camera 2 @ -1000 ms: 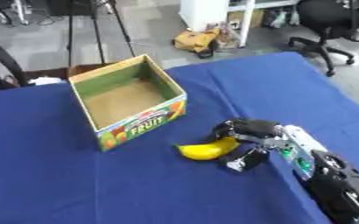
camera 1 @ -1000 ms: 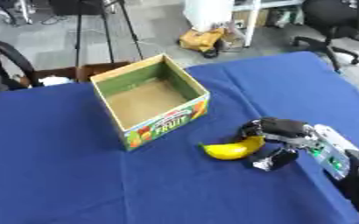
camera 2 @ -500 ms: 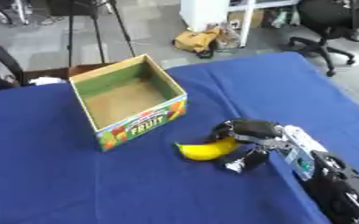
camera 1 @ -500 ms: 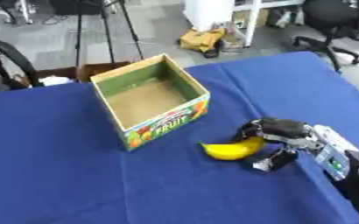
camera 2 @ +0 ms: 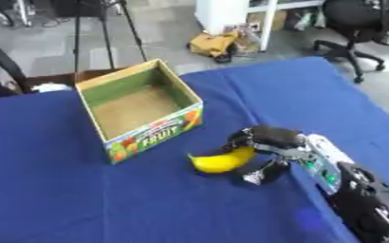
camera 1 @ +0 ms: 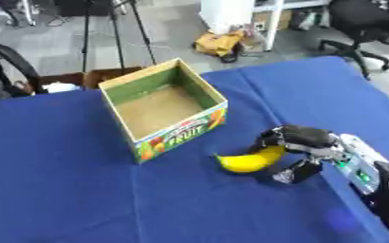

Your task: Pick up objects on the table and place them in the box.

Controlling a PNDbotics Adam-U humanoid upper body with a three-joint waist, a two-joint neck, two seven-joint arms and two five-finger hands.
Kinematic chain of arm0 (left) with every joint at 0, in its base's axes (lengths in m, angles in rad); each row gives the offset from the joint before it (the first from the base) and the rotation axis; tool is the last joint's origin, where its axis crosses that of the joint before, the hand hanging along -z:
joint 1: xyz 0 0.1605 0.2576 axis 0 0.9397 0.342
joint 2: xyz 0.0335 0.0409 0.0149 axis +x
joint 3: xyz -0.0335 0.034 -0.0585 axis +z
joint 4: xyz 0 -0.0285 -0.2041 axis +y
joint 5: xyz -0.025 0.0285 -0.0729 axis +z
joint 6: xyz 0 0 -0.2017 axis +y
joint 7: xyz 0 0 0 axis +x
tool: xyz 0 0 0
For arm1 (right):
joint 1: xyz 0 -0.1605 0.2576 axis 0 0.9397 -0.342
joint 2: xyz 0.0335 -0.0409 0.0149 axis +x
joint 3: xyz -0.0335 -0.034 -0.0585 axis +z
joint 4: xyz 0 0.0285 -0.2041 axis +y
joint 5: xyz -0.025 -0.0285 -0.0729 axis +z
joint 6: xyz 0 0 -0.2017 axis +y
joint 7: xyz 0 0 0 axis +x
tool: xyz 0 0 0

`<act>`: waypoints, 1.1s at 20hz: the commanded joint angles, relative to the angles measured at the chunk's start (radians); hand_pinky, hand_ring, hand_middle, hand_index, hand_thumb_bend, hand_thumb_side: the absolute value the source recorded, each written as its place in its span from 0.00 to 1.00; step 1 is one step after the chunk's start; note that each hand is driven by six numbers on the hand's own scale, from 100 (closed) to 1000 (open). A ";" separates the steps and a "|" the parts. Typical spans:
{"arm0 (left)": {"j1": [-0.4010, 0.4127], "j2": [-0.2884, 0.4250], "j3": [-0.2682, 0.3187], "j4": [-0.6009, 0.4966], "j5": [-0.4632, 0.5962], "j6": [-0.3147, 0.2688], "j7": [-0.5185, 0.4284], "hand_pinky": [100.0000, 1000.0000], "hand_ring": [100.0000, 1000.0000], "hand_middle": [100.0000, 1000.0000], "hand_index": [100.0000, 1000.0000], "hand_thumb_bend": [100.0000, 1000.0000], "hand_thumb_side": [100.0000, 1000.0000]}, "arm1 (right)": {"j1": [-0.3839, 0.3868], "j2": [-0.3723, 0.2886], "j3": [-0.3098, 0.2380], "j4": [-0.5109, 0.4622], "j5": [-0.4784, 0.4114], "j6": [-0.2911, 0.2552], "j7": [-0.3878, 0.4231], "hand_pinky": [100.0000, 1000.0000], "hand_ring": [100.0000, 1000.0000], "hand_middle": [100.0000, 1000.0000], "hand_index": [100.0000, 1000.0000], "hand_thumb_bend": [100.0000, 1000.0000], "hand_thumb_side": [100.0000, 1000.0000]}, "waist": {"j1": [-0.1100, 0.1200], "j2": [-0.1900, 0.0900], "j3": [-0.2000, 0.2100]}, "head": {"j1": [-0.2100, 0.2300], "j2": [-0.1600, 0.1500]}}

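A yellow banana (camera 1: 249,160) lies on the blue table, just right of the open cardboard fruit box (camera 1: 163,109). My right hand (camera 1: 301,141) comes in from the lower right and curls over the banana's right end, fingers on its far side and thumb (camera 1: 292,173) on the near side. The box stands upright and its inside looks empty. My left hand shows in neither view.
The blue cloth (camera 1: 73,199) covers the whole table, with its far edge near the box. Beyond it are office chairs (camera 1: 365,23), a tripod and a yellowish bag (camera 1: 218,43) on the floor.
The right hand has closed a little more around the banana's right end. The banana has shifted slightly with the hand; the box stays where it was.
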 commanded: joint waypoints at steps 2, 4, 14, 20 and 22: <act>-0.009 0.014 0.005 -0.014 0.003 0.002 0.000 0.43 0.70 0.42 0.47 0.17 1.00 | -0.025 -0.049 -0.025 -0.030 -0.044 -0.028 0.044 0.54 0.52 0.53 0.66 0.00 0.11 | -0.005 -0.016 0.003 | 0.003 0.004; -0.009 0.014 0.004 -0.014 0.003 0.002 0.000 0.43 0.70 0.42 0.47 0.17 1.00 | -0.030 -0.055 -0.030 -0.034 -0.063 -0.023 0.047 0.54 0.52 0.53 0.66 0.00 0.11 | -0.006 -0.016 0.006 | 0.004 0.004; -0.013 0.017 -0.003 -0.015 0.007 0.003 -0.007 0.43 0.70 0.42 0.46 0.17 1.00 | -0.099 -0.110 -0.067 -0.029 -0.166 0.008 0.048 0.54 0.53 0.53 0.66 0.00 0.11 | -0.015 -0.016 0.054 | -0.001 -0.005; -0.027 0.016 -0.015 -0.017 0.012 0.007 -0.017 0.43 0.70 0.42 0.46 0.17 1.00 | -0.140 -0.137 -0.081 0.011 -0.180 0.014 0.049 0.55 0.53 0.54 0.67 0.00 0.11 | -0.028 -0.008 0.115 | -0.015 -0.026; -0.033 0.015 -0.020 -0.018 0.013 0.010 -0.022 0.43 0.70 0.42 0.46 0.17 1.00 | -0.153 -0.141 -0.086 0.030 -0.176 0.016 0.045 0.55 0.53 0.54 0.67 0.00 0.11 | -0.033 -0.004 0.139 | -0.022 -0.037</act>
